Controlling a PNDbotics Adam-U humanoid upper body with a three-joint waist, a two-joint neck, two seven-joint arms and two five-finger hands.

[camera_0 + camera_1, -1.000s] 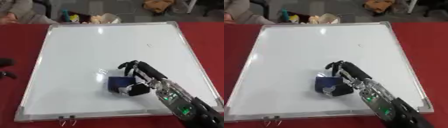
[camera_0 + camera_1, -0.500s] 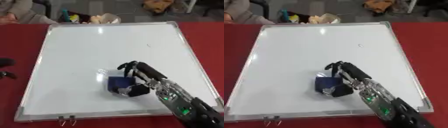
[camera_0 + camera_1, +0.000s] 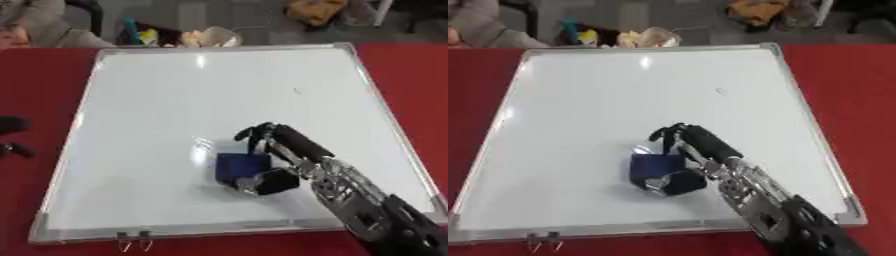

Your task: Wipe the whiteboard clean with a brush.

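Nearest the camera, two small metal clips (image 3: 133, 240) hang off the near edge of the whiteboard (image 3: 175, 100), toward its near-left corner. The whiteboard is a flat rectangle with a glossy white face and a thin silver metal frame; it lies on the bench (image 3: 39, 75), which is covered in a matt red cloth.

The right arm enters from the near-right corner of the whiteboard, black with silver joints, and crosses the frame onto the white face. The right hand (image 3: 284, 160) is grasping the brush (image 3: 241, 167): the fingers (image 3: 271, 137) curl over its far side and the thumb closes on its near side. The brush is a dark blue, block-shaped pad lying flat on the whiteboard, in the near half and slightly right of the board's centre line. Just left of the brush a small glare patch shows on the glossy surface.

Left of the whiteboard, at the picture's left edge, dark rounded parts (image 3: 13, 135) lie over the red cloth; whether they belong to the left hand, and how its fingers stand, cannot be told.

Farther up the whiteboard, right of centre, a small faint mark (image 3: 297, 91) remains on the white face.

Beyond the whiteboard's far edge lies blurred clutter (image 3: 188, 36) in yellow, teal and pale tones.
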